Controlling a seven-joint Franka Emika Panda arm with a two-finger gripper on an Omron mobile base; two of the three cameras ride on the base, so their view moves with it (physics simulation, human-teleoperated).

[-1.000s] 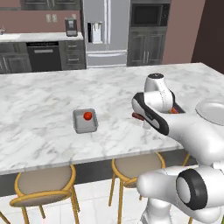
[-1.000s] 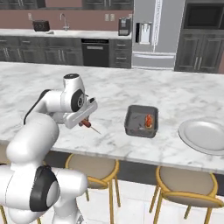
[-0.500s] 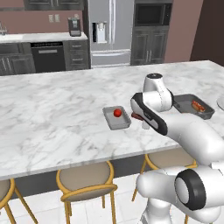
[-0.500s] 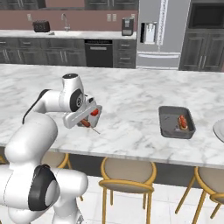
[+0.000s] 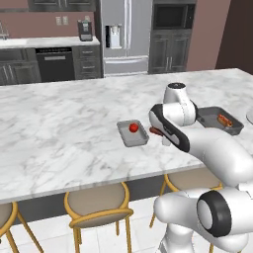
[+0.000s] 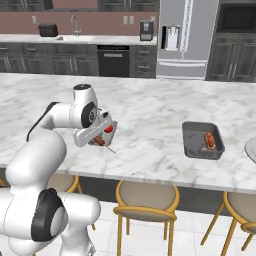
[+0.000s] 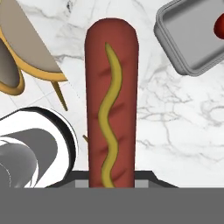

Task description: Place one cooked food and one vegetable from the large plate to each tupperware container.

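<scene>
1. A hot dog point(image 7: 111, 100), reddish-brown with a wavy yellow line of mustard along it, is gripped by the gripper point(image 7: 111, 181); the jaws are closed on its lower end, as seen in the hand view.
2. In the left base view the gripper point(image 5: 159, 131) is held over the marble surface point(image 5: 59, 128), just beside the near tupperware container point(image 5: 132, 133), with a red end of the hot dog point(image 5: 155, 131) showing below the wrist.
3. A small red vegetable, probably a tomato point(image 5: 133, 127), lies inside the near tupperware container.
4. In the hand view a corner of this container point(image 7: 192, 35) is seen at the upper right, with the red vegetable point(image 7: 219, 25) at the frame's edge.
5. The far tupperware container point(image 6: 202, 140) stands well apart to the right on the surface; a second hot dog point(image 6: 210, 140) lies in it.
6. The large plate point(image 6: 251, 148) is seen at the right edge of the right base view, cut off by the frame.
7. Wooden stools with beige seats point(image 6: 146, 196) stand under the near edge of the surface.
</scene>
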